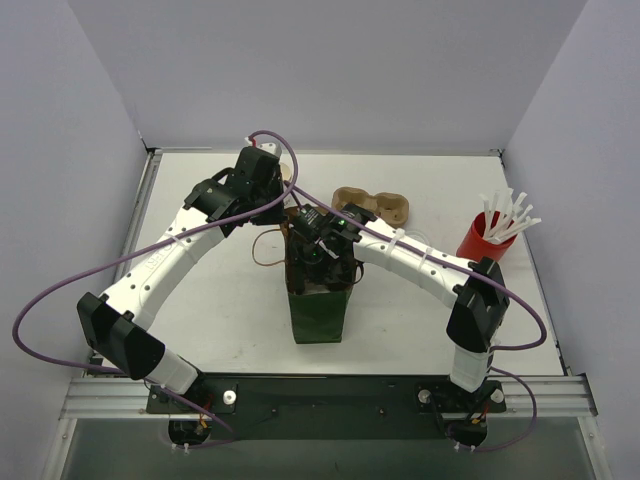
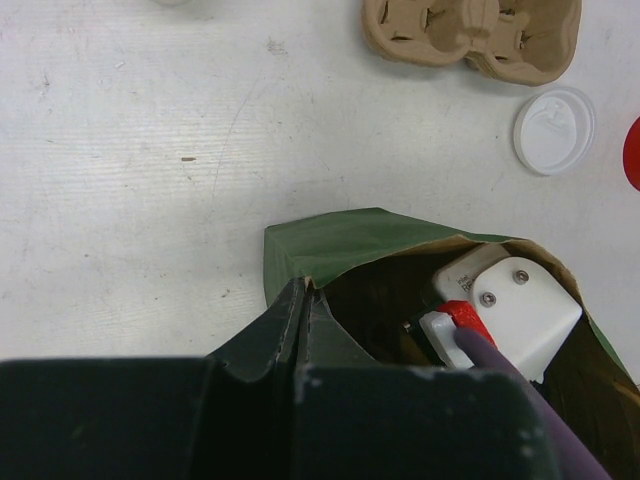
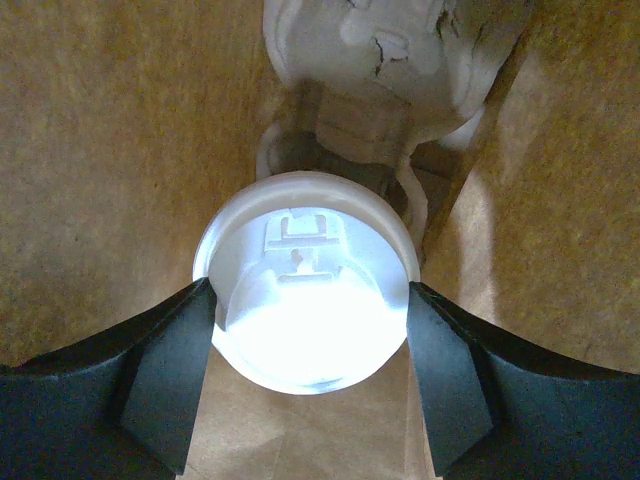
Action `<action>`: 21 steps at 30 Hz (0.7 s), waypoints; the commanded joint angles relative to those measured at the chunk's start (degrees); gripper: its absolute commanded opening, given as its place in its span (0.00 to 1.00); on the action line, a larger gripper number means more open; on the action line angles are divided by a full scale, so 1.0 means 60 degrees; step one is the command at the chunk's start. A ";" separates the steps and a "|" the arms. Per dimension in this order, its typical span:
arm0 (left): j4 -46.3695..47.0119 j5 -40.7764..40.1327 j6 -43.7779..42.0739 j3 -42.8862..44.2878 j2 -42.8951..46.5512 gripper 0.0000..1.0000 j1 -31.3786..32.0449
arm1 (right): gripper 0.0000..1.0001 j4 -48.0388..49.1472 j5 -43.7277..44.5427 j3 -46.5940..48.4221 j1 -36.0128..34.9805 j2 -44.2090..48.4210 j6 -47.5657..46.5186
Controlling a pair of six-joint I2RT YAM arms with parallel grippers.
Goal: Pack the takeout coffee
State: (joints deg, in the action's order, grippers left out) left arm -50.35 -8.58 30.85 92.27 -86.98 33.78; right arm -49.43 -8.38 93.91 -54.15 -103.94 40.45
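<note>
I see coffee cup (image 3: 310,300) in bag (image 1: 320,315) | cup carrier (image 1: 378,206) behind bag | straw cup (image 1: 484,240) right of bag

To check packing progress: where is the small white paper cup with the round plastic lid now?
Right wrist view: the small white paper cup is inside the green paper bag in the middle of the table, held between the right gripper's fingers.

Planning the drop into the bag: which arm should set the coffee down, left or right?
Right. The right gripper is inside the green bag with the lidded cup between its fingers, so it likely only needs to lower and open. The left gripper is shut on the bag's rim.
</note>
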 commanded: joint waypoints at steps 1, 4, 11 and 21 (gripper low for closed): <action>0.0349 -0.0138 0.0000 -0.0041 0.0288 0.00 -0.0005 | 0.35 -0.1181 0.0430 -0.0695 -0.0043 -0.0679 -0.0106; 0.0306 -0.0167 0.0000 0.0017 0.0258 0.00 -0.0020 | 0.35 -0.1122 0.0445 -0.0739 -0.0013 -0.0650 -0.0120; 0.0335 -0.0298 0.0073 -0.0041 0.0331 0.00 -0.0005 | 0.35 -0.1049 0.0386 -0.0842 0.0046 -0.0694 -0.0105; 0.0642 -0.0401 0.0293 -0.0378 0.0581 0.00 0.0024 | 0.35 -0.0903 0.0196 -0.1091 0.0031 -0.0826 -0.0105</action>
State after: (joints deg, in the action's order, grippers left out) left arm -49.39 -8.62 32.10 90.52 -86.04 33.85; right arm -45.41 -8.38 91.74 -53.28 -103.96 40.64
